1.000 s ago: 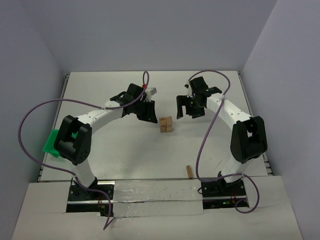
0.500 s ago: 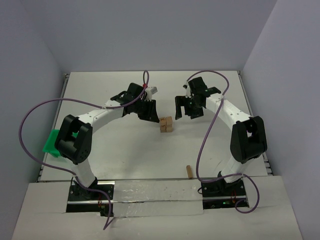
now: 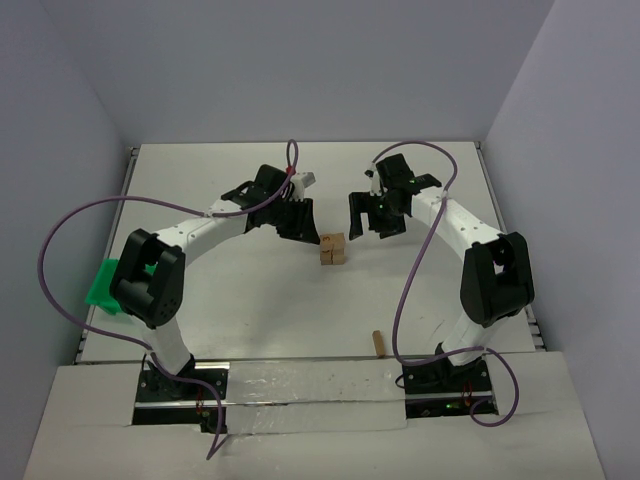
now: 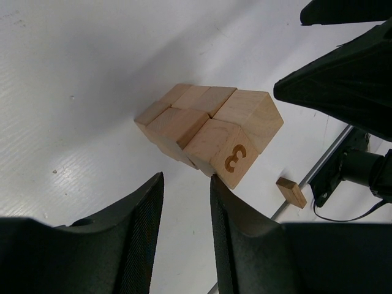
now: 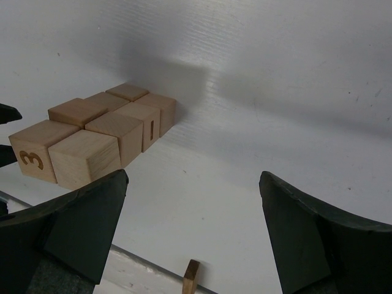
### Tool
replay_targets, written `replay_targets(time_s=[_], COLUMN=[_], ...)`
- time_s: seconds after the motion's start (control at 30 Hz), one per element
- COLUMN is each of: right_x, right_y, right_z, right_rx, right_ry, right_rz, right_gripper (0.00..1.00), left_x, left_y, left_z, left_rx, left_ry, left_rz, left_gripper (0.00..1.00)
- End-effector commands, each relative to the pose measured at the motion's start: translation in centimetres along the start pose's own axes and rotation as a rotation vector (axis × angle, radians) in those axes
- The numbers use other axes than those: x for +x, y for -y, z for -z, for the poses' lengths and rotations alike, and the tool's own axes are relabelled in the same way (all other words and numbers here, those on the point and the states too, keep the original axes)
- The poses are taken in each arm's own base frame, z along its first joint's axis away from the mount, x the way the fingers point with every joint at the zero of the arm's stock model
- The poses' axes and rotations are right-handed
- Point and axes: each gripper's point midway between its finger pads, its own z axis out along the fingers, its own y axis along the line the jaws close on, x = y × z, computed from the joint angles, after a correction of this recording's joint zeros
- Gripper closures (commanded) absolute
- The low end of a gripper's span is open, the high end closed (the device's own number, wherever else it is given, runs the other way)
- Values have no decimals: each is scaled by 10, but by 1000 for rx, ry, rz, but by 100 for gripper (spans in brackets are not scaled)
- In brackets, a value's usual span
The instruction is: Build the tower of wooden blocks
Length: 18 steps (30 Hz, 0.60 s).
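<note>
The tower (image 3: pixel 333 249) sits mid-frame in the top view, flanked by the left gripper (image 4: pixel 185 179), narrowly parted, and the right gripper (image 5: pixel 193 177), spread wide, both empty. Best to draw away straight without brushing the stack, then fetch the loose block (image 3: pixel 378 343) at bottom centre.

The table (image 3: pixel 250 300) is taken in whole from above and behind, with the arm bases lying along the bottom edge. The tower (image 3: pixel 333 249), small at centre there, is viewed closely and obliquely from both wrists: centred beyond the left gripper (image 4: pixel 187 184), at left beyond the right gripper (image 5: pixel 193 177). A lone block (image 3: pixel 378 342) is shared by all three views.
</note>
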Motion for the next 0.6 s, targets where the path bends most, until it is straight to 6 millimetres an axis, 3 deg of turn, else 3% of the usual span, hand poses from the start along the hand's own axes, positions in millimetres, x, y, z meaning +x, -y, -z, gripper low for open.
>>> replay_targets(time_s=[0.0, 0.57], right_x=[-13, -11], right_y=[-12, -24], right_z=[7, 5], right_rx=[-30, -59], right_ry=[37, 28], right_rz=[16, 36], right_gripper=[4, 4], left_x=[-26, -29], left_y=[16, 13], left_z=[1, 5], left_rx=[49, 41], left_ry=[64, 80], left_rz=[-35, -34], left_gripper=[56, 56])
